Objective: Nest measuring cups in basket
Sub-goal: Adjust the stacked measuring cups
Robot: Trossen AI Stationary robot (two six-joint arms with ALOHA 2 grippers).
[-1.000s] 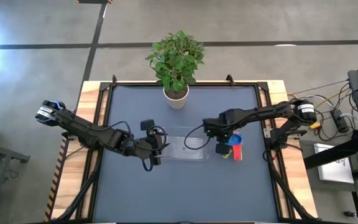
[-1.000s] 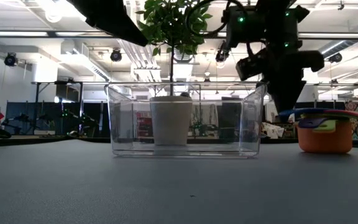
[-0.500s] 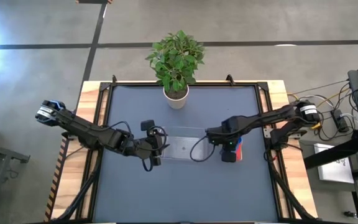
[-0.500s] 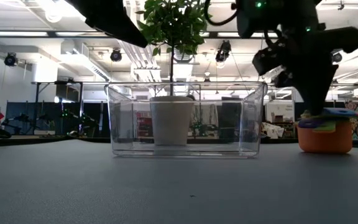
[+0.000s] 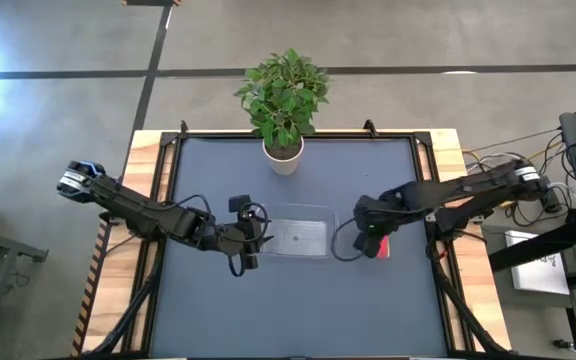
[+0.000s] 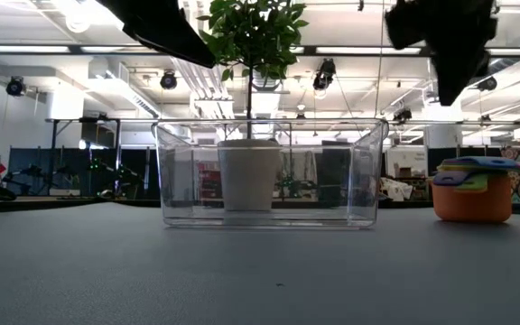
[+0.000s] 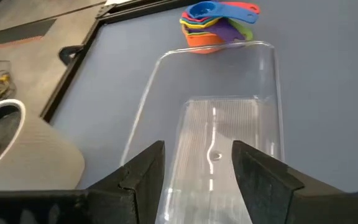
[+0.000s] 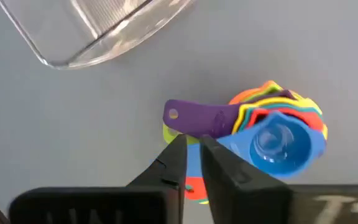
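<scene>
Nearest you, at the table's middle, the basket (image 5: 298, 238) sits empty, its clear walls showing only the pot (image 6: 248, 173) behind it in the low view. At its 9 o'clock end your left gripper (image 5: 249, 236) hovers well above the short wall, fingers (image 7: 143, 176) parted about halfway, holding nothing.

Just off the basket's 3 o'clock end, apart from it, the cups (image 7: 216, 23) stand on the mat already stacked into the orange one, blue on top, handles fanned. Your right gripper (image 8: 191, 163) hovers above the handles, its jaws nearly together with only a slit between them and nothing in it.

So the nesting looks done; the step in hand is getting the stack into the basket. Your next move calls for opening the right jaws, coming down on the handle bundle or the orange rim, and carrying the stack toward 9 o'clock over the wall. Grip loosely and the stack may splay.

Farthest off, at 12 o'clock, the plant (image 5: 284, 90) stays clear of your path.
</scene>
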